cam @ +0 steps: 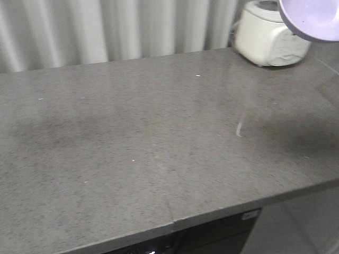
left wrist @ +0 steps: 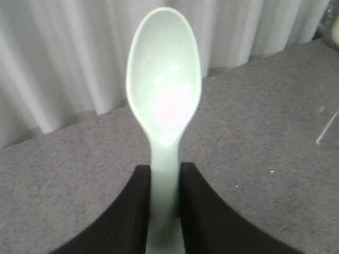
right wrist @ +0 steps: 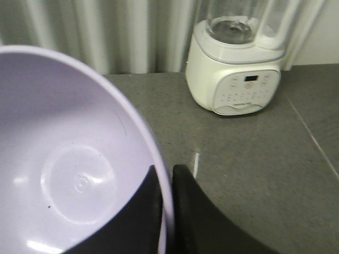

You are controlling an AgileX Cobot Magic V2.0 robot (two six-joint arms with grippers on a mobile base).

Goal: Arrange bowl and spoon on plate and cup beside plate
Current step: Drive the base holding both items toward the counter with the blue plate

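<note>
The left gripper (left wrist: 165,170) pinches the spoon (left wrist: 164,79) by its handle, off the counter (cam: 159,132). The right gripper (right wrist: 167,173) clamps the bowl (right wrist: 69,159) by its rim, aloft well in front of a blender (right wrist: 235,79). No plate or cup shows. Nothing appears arranged yet, and every placement seems to remain.

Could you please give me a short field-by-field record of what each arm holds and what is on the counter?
left end effector: shut on the handle of the spoon
right end effector: shut on the rim of the bowl, one finger inside, one outside
bowl position: held in the air, at the top right of the front view
countertop: grey, speckled stone
blender: white, standing at the back right of the countertop
plate: not in view
cup: not in view
</note>
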